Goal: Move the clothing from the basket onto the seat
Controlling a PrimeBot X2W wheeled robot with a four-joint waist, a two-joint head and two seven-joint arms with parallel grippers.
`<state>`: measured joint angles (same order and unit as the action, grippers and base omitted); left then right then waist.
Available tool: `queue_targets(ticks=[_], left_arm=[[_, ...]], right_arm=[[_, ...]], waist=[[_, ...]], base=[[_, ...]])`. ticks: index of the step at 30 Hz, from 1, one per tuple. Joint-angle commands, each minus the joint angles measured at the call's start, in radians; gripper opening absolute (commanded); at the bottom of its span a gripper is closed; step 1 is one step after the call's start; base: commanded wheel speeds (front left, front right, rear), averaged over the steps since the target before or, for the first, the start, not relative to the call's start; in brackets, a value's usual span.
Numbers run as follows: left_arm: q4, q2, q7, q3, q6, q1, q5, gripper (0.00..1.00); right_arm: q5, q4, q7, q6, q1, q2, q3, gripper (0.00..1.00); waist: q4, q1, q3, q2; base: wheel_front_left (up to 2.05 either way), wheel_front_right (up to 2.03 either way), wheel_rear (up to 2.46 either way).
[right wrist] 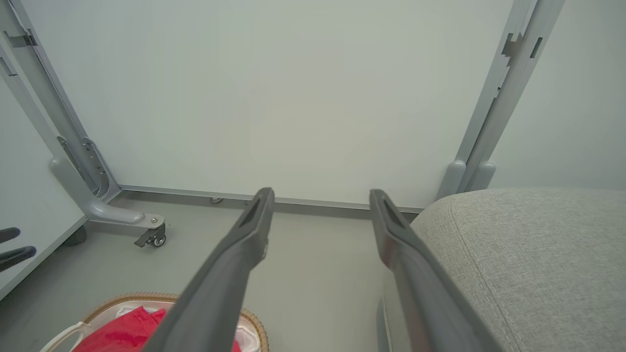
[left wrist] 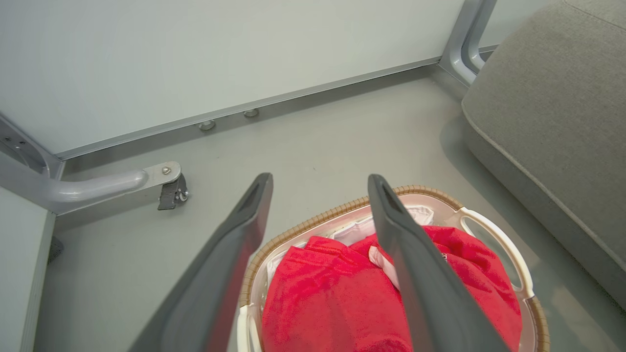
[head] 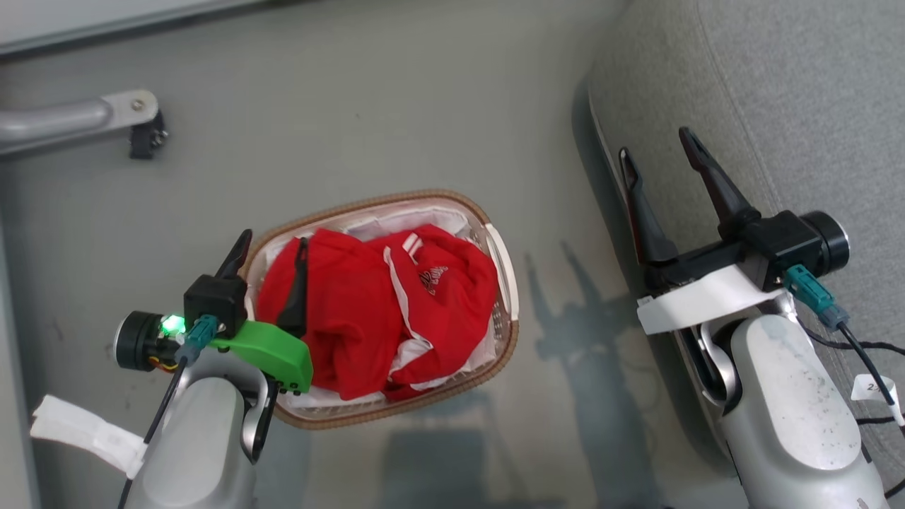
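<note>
Both of my grippers are spread wide and hold nothing. My left gripper [head: 273, 242] hangs over the left end of the basket [head: 506, 272], one finger outside the brown rim and the other above the clothing [head: 353, 304], which lies heaped inside. I cannot tell whether that finger touches the fabric. My right gripper [head: 657, 145] is well apart from the clothing, at the edge of the seat [head: 799, 106], which stands to the basket's right.

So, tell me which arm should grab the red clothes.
Left. The left end effector hangs open over the clothes in the basket; the right end effector is open by the sofa, off the basket.
</note>
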<state>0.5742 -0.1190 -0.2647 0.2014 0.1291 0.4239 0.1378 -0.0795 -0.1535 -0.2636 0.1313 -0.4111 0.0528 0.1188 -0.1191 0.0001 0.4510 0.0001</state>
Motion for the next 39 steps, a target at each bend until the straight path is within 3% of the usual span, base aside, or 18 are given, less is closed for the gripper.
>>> queue_targets(ticks=[1, 9, 21, 31, 39], left_arm=[[0.014, -0.014, 0.0, 0.009, 0.002, 0.033, 0.012, 1.0], [0.127, -0.034, 0.0, 0.099, 0.002, 0.106, 0.033, 1.0], [0.408, -0.065, 0.0, 0.238, 0.002, 0.252, -0.054, 1.0], [0.644, -0.066, 0.01, 0.293, -0.043, 0.383, -0.109, 1.0], [0.698, -0.08, 0.068, 0.33, -0.054, 0.456, -0.13, 1.0]], right_arm=[[-0.003, 0.01, -0.002, -0.001, -0.019, 0.0, 0.005, 1.0], [-0.051, 0.031, -0.002, -0.001, -0.047, 0.0, 0.023, 1.0], [-0.081, 0.051, -0.002, -0.001, -0.065, -0.001, 0.069, 1.0], [-0.104, 0.09, -0.002, -0.001, -0.077, 0.0, 0.102, 1.0], [-0.113, 0.117, -0.002, -0.001, -0.096, 0.0, 0.116, 1.0]], waist=[[-0.059, -0.0001, 0.11, -0.0001], [-0.088, -0.0001, 0.21, -0.0001], [-0.132, -0.0001, 0.309, -0.0001], [-0.161, -0.0001, 0.376, -0.0001], [-0.172, -0.0001, 0.427, -0.0001]], base=[[0.0, 0.0, 0.0], [0.0, 0.0, 0.0], [0.0, 0.0, 0.0], [0.0, 0.0, 0.0], [0.0, 0.0, 0.0]])
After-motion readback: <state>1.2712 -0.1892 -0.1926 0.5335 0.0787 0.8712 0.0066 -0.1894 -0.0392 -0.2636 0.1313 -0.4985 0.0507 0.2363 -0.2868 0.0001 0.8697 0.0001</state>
